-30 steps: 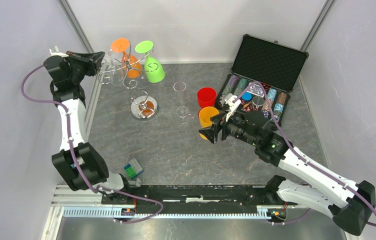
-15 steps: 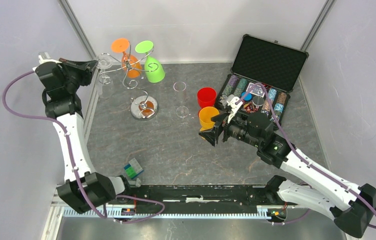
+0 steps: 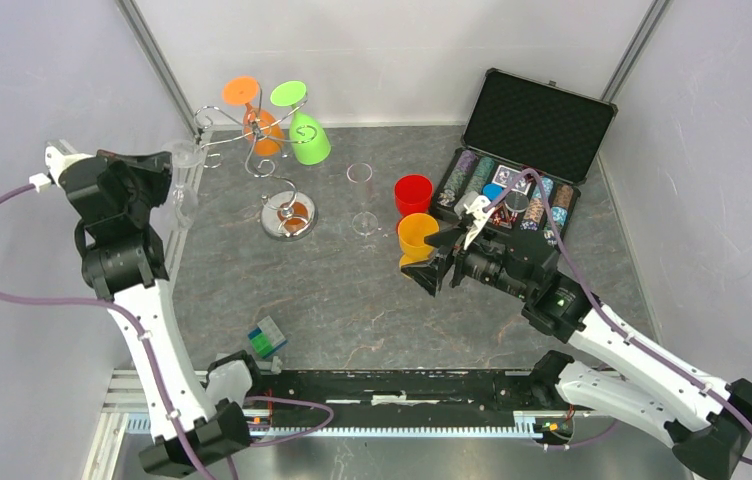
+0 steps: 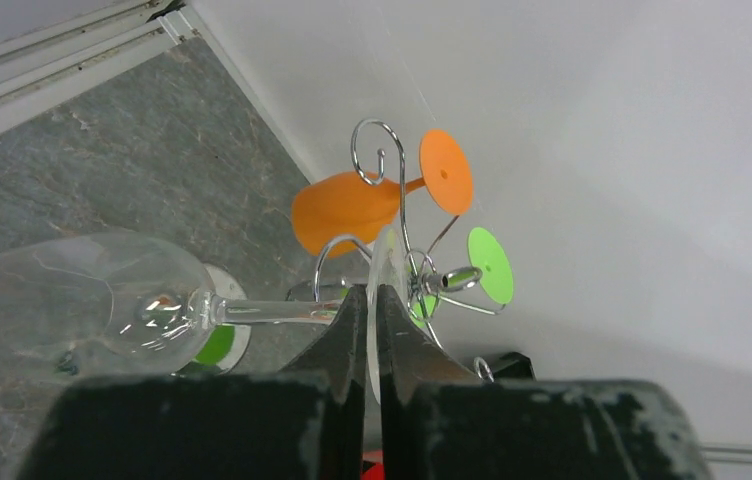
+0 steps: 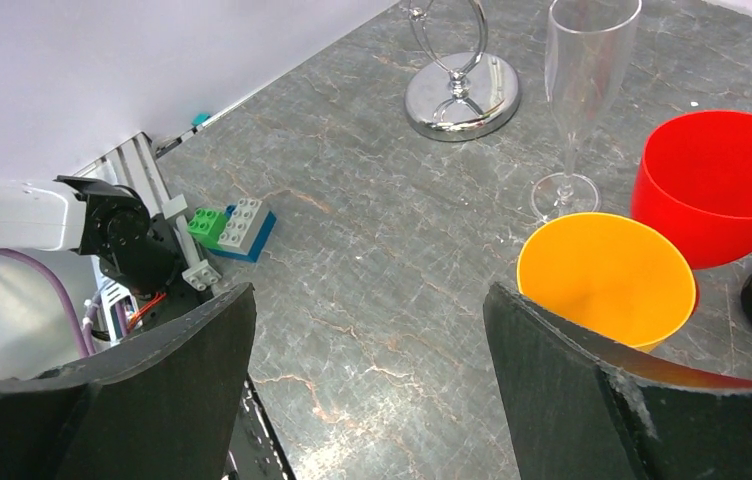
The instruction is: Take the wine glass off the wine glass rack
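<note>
From where I stand, the left fingers [image 4: 344, 335] are clenched on the clear stemmed wine glass [image 4: 152, 305]. They pinch its round foot across its thickness, so the disc shows edge-on between them. The stem runs out to one side of the fingers, with the bowl at its far end. The glass is up in the air, above the grey marbled surface [image 3: 352, 300].

Beyond the fingertips stands the shiny silver wire rack with scroll arms and a mirrored round base [image 3: 288, 215]. An orange plastic goblet [image 4: 347, 210] and a green one [image 3: 309, 140] hang from it. The clear glass looks free of the curled arms and just beside the nearest one. In the wrist view wire and glass overlap, though, so I can't swear to it.

I'd judge the glass light, stiff, slick and very brittle. With only the thin foot held, the bowl acts as a lever, so the glass could swivel or slide in the pinch. A knock against the wire could chip it. A hold on the stem close to the foot would probably be steadier. With this grip, slow travel seems wise.

The right fingers [image 5: 182, 370] stand wide apart and hold nothing. An orange plastic cup [image 5: 602, 275] sits just ahead of them. A red cup [image 5: 717, 185] and a clear flute [image 5: 587, 60] stand further out.
</note>
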{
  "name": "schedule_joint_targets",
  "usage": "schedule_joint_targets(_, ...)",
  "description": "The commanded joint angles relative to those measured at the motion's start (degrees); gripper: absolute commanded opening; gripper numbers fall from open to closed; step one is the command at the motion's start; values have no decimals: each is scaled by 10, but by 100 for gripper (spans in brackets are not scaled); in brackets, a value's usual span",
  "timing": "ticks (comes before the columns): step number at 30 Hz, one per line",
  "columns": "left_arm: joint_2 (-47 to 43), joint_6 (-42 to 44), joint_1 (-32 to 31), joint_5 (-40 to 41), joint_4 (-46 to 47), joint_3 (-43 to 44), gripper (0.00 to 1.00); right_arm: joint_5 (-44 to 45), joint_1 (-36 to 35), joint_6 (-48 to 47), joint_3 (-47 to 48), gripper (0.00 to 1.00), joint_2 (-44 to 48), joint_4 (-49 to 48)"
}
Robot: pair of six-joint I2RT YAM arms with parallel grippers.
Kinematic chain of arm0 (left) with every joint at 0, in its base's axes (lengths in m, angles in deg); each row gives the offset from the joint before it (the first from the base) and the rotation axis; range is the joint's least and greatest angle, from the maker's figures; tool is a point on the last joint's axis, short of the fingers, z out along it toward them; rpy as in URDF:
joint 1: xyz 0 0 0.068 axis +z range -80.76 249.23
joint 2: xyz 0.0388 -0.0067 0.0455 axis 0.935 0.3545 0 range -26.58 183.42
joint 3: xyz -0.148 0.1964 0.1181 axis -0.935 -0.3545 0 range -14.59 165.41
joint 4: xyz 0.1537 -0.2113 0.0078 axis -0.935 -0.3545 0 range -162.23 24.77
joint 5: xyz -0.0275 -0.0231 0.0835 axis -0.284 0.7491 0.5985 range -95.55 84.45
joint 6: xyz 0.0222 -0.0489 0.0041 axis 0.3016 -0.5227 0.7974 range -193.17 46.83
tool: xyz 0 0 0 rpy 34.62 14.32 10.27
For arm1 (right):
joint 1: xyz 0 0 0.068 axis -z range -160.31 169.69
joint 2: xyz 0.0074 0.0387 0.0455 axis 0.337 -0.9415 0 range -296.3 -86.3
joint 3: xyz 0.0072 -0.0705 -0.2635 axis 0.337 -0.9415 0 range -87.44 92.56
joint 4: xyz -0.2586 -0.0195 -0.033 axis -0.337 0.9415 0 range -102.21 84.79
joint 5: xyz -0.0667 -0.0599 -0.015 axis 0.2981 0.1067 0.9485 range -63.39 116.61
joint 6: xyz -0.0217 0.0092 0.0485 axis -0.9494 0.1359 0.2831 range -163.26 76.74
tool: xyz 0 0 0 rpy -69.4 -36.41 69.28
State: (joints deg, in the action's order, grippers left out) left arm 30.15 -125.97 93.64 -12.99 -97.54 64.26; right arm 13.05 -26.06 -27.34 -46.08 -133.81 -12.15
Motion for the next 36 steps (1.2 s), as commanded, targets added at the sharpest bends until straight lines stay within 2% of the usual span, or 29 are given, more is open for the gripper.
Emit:
schedule_joint_targets(1,-57,26,4,-7,-37,22,2,-16,-2,22,-10,89,8,-22)
schedule_joint_targets(7,-164,-39,3,-100,7,-81,2,-65,-2,62,-52,87,16,-137)
schedule_joint_targets(14,-218,-118,-14,-234,58,-172,2,-103,-2,75,-91,87,5,-247)
schedule_joint_targets(22,-245,-214,-84,-308,140,-231,2,-142,-8,65,-153,88,-41,-500)
schedule_joint_targets(24,-251,-251,-101,-323,186,-255,2,-129,-10,49,-145,88,-67,-533)
schedule_joint_targets(29,-266,-261,-132,-334,193,-274,2,-131,-23,46,-110,88,-153,-633)
schedule_joint_targets(33,-270,-270,-147,-361,209,-285,2,-139,-46,24,-62,88,-218,-650)
schedule_joint_targets(36,-270,-287,-155,-388,245,-296,2,-114,-64,-3,10,87,-268,-584)
